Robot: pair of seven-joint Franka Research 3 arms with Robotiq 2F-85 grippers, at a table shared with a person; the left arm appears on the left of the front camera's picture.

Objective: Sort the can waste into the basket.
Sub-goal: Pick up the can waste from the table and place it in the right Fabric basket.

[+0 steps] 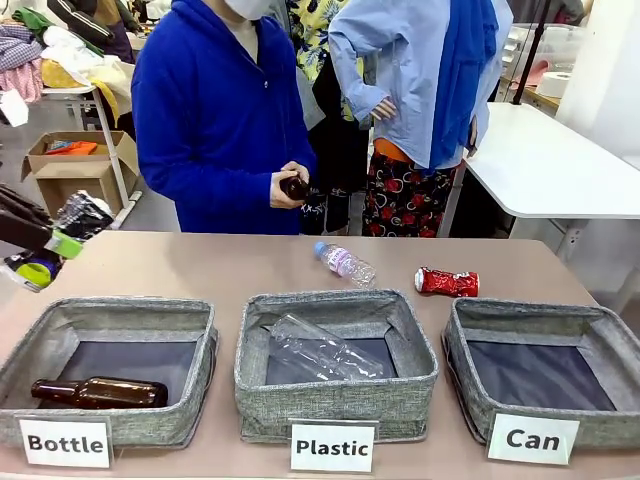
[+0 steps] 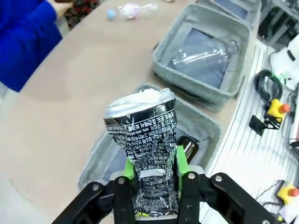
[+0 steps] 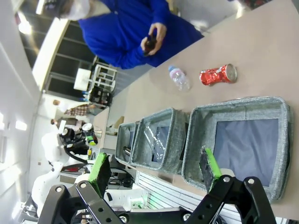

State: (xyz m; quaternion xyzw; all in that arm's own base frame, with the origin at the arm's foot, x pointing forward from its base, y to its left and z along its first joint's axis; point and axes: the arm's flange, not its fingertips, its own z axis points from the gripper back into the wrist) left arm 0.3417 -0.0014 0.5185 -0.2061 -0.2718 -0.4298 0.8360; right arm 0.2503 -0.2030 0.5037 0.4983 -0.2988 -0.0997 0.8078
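Observation:
My left gripper point(image 1: 66, 240) hangs at the far left, above the table, shut on a crumpled dark wrapper point(image 1: 84, 214). The left wrist view shows that wrapper point(image 2: 145, 135), black with white print, clamped between the green pads of the gripper point(image 2: 154, 170). A crushed red can point(image 1: 447, 283) lies on the table behind the grey basket labelled "Can" point(image 1: 462, 385). In the right wrist view my right gripper point(image 3: 154, 169) stands open above that basket point(image 3: 195, 140), with the red can point(image 3: 217, 74) beyond it.
The "Bottle" bin point(image 1: 190, 400) holds a brown bottle point(image 1: 100, 393) and the "Plastic" bin point(image 1: 340, 405) a clear bottle. A small plastic bottle point(image 1: 346, 264) lies mid-table. The person in blue holds a brown bottle point(image 1: 293, 187) at the far side.

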